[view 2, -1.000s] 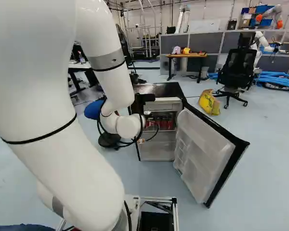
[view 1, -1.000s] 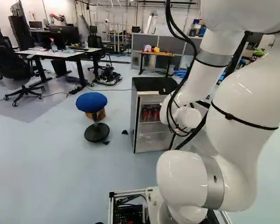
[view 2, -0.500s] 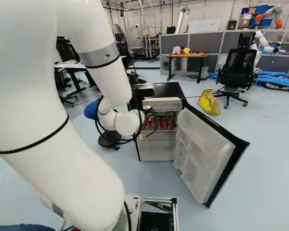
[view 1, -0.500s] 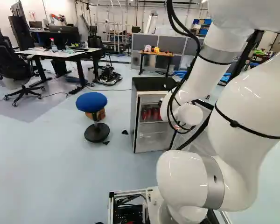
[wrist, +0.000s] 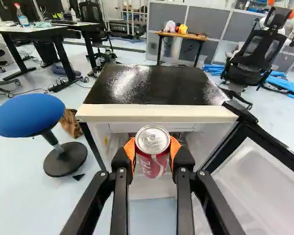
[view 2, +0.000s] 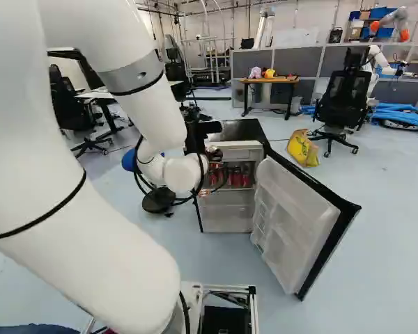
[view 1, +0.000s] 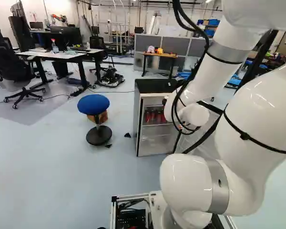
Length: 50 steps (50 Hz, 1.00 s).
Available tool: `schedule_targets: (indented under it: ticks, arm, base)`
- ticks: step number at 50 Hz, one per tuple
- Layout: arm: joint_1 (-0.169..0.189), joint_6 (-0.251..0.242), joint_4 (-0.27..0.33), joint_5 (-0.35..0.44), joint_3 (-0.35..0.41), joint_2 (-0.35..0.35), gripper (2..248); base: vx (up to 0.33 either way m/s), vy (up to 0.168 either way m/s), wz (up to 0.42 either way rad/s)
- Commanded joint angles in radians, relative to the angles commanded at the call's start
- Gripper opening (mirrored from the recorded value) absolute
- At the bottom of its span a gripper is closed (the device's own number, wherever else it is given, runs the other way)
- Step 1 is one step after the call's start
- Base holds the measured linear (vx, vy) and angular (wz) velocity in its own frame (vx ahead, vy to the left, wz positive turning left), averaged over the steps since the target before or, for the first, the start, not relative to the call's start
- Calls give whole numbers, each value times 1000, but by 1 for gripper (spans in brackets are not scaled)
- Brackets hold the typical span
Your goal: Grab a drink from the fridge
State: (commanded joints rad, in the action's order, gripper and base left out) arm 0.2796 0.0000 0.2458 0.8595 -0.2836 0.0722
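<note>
Between the orange pads (wrist: 130, 148) of the black two-fingered gripper (view 2: 214, 156), a red drink can with a silver lid (wrist: 153, 147) is held from both sides, at the open front of a small black-topped fridge (view 2: 240, 130). More red cans (view 2: 237, 177) stand inside. The black-edged white door (view 2: 296, 223) is swung wide; a round blue stool (view 1: 93, 104) stands near the fridge's other side.
</note>
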Motion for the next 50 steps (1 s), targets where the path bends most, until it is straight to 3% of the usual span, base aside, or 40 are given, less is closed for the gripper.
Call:
schedule_targets:
  ticks: [21,50]
  arm:
    - [-7,0,0,-64,-26,31,92]
    - [-26,0,0,-168,-124,7,92]
  base:
    - [0,0,0]
    - [0,0,0]
